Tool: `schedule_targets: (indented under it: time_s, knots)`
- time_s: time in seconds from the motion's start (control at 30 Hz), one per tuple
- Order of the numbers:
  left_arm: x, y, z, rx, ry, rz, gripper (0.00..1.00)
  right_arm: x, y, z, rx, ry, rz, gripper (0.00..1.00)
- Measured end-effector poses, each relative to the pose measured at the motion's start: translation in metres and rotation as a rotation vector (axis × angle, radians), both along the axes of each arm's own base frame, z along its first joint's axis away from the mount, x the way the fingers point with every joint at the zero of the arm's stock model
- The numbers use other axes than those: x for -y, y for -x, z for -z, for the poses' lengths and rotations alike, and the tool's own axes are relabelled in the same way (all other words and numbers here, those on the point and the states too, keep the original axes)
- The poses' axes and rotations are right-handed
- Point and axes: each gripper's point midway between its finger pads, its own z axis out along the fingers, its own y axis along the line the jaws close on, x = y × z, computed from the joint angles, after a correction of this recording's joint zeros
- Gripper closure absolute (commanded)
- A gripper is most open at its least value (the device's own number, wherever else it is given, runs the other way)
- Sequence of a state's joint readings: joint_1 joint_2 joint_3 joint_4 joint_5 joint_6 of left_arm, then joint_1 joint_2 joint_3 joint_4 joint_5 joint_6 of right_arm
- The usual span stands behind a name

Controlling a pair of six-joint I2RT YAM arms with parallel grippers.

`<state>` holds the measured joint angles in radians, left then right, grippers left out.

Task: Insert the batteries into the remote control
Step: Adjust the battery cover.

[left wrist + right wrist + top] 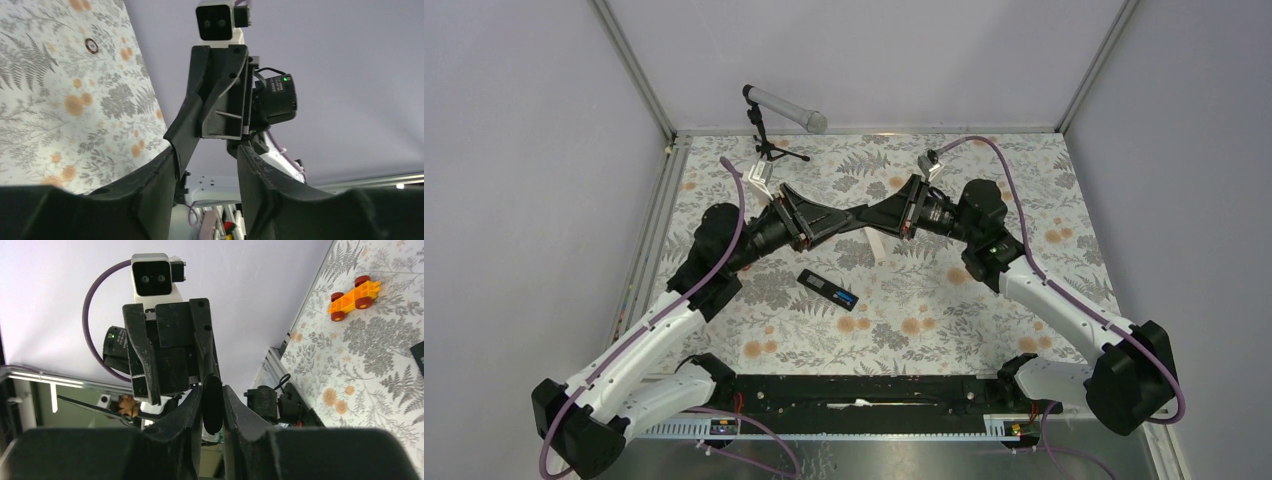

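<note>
Floral-print table (984,330) covering and plain grey walls form the work cell; both arms are raised above its middle with their grippers tip to tip. Right gripper (212,390): fingers pressed together on a dark flat piece (212,407), held edge-on and projecting beyond the pads. It is probably the remote's battery cover, though this cannot be confirmed. Left gripper (207,155): fingers stand apart, straddling the right gripper's tip, with nothing seen clamped between them. This face-to-face arrangement suggests a handover or regrasp of the dark piece in mid-air, where neither arm is obstructed by the table. Directly below and nearer the bases, the remote control (827,289) lies flat on the table, apart from both grippers. A blue patch at its near-right end may be a seated battery; it is too small to tell. No loose batteries can be identified. An orange toy car (355,294) stands well clear toward the table edge.
</note>
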<state>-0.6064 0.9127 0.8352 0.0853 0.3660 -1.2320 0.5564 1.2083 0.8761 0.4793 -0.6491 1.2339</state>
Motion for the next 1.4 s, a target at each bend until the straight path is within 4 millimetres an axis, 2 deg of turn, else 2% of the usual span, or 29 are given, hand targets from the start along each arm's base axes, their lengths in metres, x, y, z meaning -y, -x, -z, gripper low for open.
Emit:
schedule_targets:
  time_s: [0.07, 0.2, 0.3, 0.33, 0.37, 0.47, 0.5, 0.57, 0.67, 0.73, 0.83, 0.9, 0.97, 1.07, 1.23, 1.4]
  knots:
    - [0.002, 0.002, -0.004, -0.012, 0.027, 0.020, 0.68, 0.000, 0.001, 0.003, -0.025, -0.009, 0.000, 1.00]
    - [0.003, 0.004, 0.001, -0.046, 0.052, 0.036, 0.84, 0.001, 0.002, -0.002, -0.033, -0.037, -0.001, 1.00]
    - [0.002, 0.005, 0.004, -0.057, 0.061, 0.039, 1.00, 0.001, 0.003, -0.004, -0.045, -0.052, -0.004, 1.00]
    - [0.002, 0.005, 0.004, -0.059, 0.065, 0.040, 1.00, 0.001, 0.004, -0.005, -0.047, -0.057, -0.007, 0.99]
    - [0.002, 0.006, 0.002, -0.055, 0.072, 0.043, 1.00, 0.001, 0.004, -0.005, -0.051, -0.059, -0.009, 0.89]
    - [0.001, 0.005, 0.000, -0.045, 0.078, 0.045, 1.00, 0.001, 0.005, -0.006, -0.049, -0.062, -0.018, 0.30]
    - [0.000, 0.005, 0.000, -0.041, 0.076, 0.051, 1.00, 0.001, 0.006, -0.004, -0.042, -0.050, -0.022, 0.16]
    - [-0.005, 0.003, 0.002, -0.032, 0.063, 0.057, 1.00, 0.002, 0.006, 0.007, -0.025, 0.005, -0.027, 0.05]
    - [-0.020, -0.007, 0.014, -0.026, 0.003, 0.060, 1.00, 0.007, 0.000, 0.018, 0.047, 0.123, -0.013, 0.04]
    - [-0.027, -0.011, 0.025, -0.039, -0.055, 0.076, 1.00, 0.010, -0.002, 0.017, 0.141, 0.190, -0.016, 0.04]
    - [-0.028, -0.005, 0.039, -0.064, -0.153, 0.164, 1.00, 0.012, -0.001, 0.012, 0.349, 0.313, -0.040, 0.05]
    - [-0.026, 0.003, 0.044, -0.073, -0.206, 0.239, 1.00, 0.005, 0.009, 0.013, 0.486, 0.402, -0.075, 0.06]
    - [-0.025, 0.011, 0.048, -0.074, -0.236, 0.300, 1.00, -0.009, 0.029, 0.016, 0.630, 0.474, -0.146, 0.08]
    - [-0.026, 0.025, 0.053, -0.063, -0.260, 0.380, 1.00, -0.021, 0.055, 0.035, 0.800, 0.570, -0.252, 0.10]
    - [-0.028, 0.044, 0.060, -0.061, -0.269, 0.483, 1.00, -0.015, 0.065, 0.066, 0.983, 0.689, -0.321, 0.17]
    - [-0.029, 0.054, 0.060, -0.045, -0.261, 0.534, 1.00, -0.020, 0.081, 0.081, 1.120, 0.726, -0.393, 0.25]
